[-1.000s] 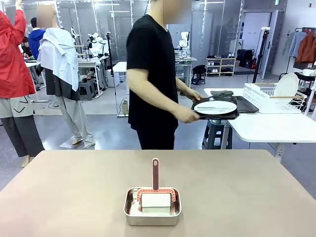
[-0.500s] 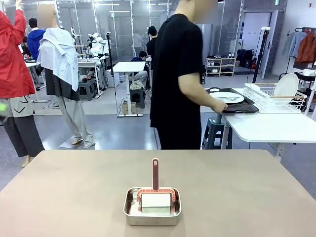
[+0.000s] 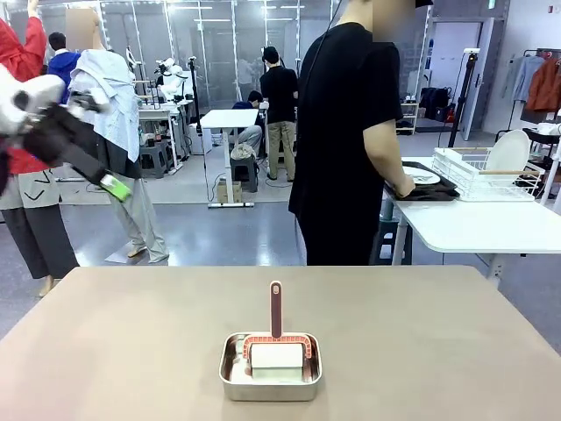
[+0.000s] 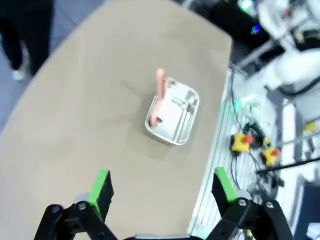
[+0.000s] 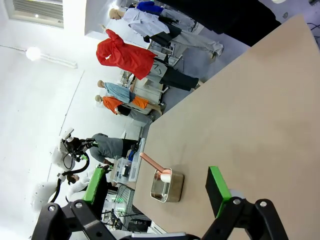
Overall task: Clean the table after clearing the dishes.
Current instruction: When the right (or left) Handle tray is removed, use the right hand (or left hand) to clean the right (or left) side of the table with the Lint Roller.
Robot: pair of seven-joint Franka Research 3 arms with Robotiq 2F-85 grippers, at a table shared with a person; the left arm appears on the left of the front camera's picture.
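Jaws spread on left gripper [image 4: 162,185] and right gripper [image 5: 156,185]; one pan [image 3: 270,387] on one table [image 3: 438,333].

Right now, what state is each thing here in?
Table: bare but for the pan.
Pan: upright on the table, holding the brush.
Brush: in the pan, handle sticking out.
Left end effector: open, empty, above the table.
Right end effector: open, empty.
Plate: lying on the tray.
Tray: on the white side table, a person's hand at its edge.
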